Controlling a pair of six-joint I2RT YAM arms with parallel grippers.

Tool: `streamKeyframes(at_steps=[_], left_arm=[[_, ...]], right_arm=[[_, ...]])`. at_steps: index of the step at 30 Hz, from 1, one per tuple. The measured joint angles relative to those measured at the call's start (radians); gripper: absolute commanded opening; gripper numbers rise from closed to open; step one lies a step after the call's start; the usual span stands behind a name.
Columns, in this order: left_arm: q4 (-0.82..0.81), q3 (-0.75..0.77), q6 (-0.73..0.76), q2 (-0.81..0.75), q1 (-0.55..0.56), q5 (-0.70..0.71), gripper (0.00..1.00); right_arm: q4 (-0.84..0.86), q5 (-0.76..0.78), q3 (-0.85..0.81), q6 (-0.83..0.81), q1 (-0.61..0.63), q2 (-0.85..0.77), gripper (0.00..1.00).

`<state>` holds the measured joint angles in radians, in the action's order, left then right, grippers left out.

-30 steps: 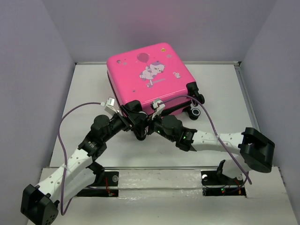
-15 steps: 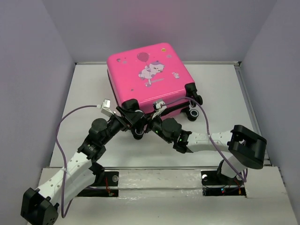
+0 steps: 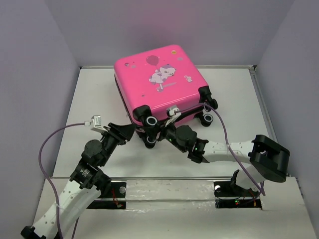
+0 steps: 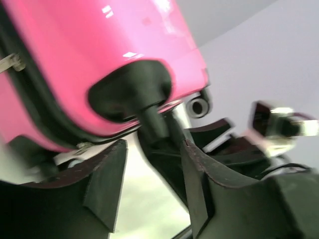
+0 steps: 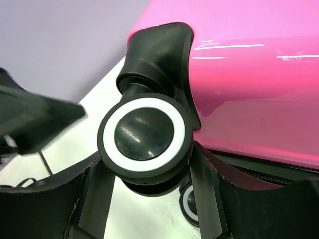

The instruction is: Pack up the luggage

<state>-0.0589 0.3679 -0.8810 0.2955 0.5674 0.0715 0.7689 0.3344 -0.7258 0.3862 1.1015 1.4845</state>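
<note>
The pink luggage (image 3: 157, 82) lies closed on the table, printed lid up, black caster wheels toward me. My right gripper (image 3: 159, 133) is at its near corner. In the right wrist view the gripper (image 5: 149, 162) is partly open, and a black caster wheel with a white ring (image 5: 144, 133) sits just over the fingertips. My left gripper (image 3: 129, 131) is to the left of that corner, clear of the case. In the left wrist view it (image 4: 152, 152) is open and empty, with the pink shell (image 4: 89, 45) and a black wheel housing (image 4: 132, 94) above it.
Grey walls close in the white table (image 3: 234, 94) on the left, back and right. Two more caster wheels (image 3: 208, 118) stick out at the case's right near corner. Purple cables loop from both arms.
My left gripper has pulled back to the left, away from the luggage's near corner, uncovering the corner wheel. My right gripper has stayed at that corner.
</note>
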Motion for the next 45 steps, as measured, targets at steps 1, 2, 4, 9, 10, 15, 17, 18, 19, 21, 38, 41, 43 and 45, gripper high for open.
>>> streamKeyframes(at_steps=[1, 2, 4, 9, 10, 15, 17, 18, 19, 21, 38, 41, 43, 45], left_arm=[[-0.006, -0.018, 0.002, -0.005, 0.000, 0.006, 0.56], [-0.008, -0.044, 0.000, 0.000, 0.000, 0.008, 0.56], [-0.006, -0.107, -0.001, 0.026, 0.001, 0.010, 0.55], [0.016, -0.198, 0.021, 0.141, 0.053, 0.050, 0.56], [0.010, -0.198, 0.027, 0.154, 0.063, 0.059, 0.56], [-0.080, -0.196, 0.075, 0.225, 0.128, 0.132, 0.60], [-0.117, -0.182, 0.098, 0.272, 0.165, 0.163, 0.60], [-0.132, -0.175, 0.111, 0.293, 0.175, 0.177, 0.61], [-0.145, -0.166, 0.120, 0.324, 0.189, 0.191, 0.61], [-0.164, -0.149, 0.138, 0.363, 0.207, 0.220, 0.61], [-0.313, -0.078, 0.259, 0.542, 0.283, 0.446, 0.45], [-0.346, -0.077, 0.267, 0.579, 0.294, 0.484, 0.29], [-0.356, -0.073, 0.273, 0.602, 0.302, 0.512, 0.18], [-0.367, -0.066, 0.274, 0.620, 0.311, 0.526, 0.06]], right_arm=[[-0.006, 0.000, 0.000, -0.002, -0.001, -0.001, 0.07], [-0.008, 0.000, 0.000, -0.002, -0.001, -0.001, 0.07], [-0.013, -0.001, 0.000, -0.003, -0.002, -0.001, 0.07], [-0.015, -0.005, -0.001, -0.007, -0.002, -0.001, 0.07], [-0.016, -0.006, -0.001, -0.008, -0.002, -0.001, 0.07], [-0.023, -0.014, -0.005, -0.013, -0.004, -0.001, 0.07], [-0.023, -0.018, -0.005, -0.012, -0.005, -0.001, 0.07], [-0.023, -0.018, -0.005, -0.013, -0.006, -0.001, 0.07], [-0.023, -0.020, -0.005, -0.012, -0.006, -0.001, 0.07], [-0.023, -0.023, -0.005, -0.012, -0.007, -0.001, 0.07], [-0.021, -0.059, -0.005, 0.013, -0.025, 0.006, 0.07], [-0.021, -0.067, -0.005, 0.015, -0.033, 0.008, 0.07], [-0.020, -0.069, -0.005, 0.016, -0.035, 0.008, 0.07], [-0.018, -0.071, -0.005, 0.018, -0.036, 0.008, 0.07]])
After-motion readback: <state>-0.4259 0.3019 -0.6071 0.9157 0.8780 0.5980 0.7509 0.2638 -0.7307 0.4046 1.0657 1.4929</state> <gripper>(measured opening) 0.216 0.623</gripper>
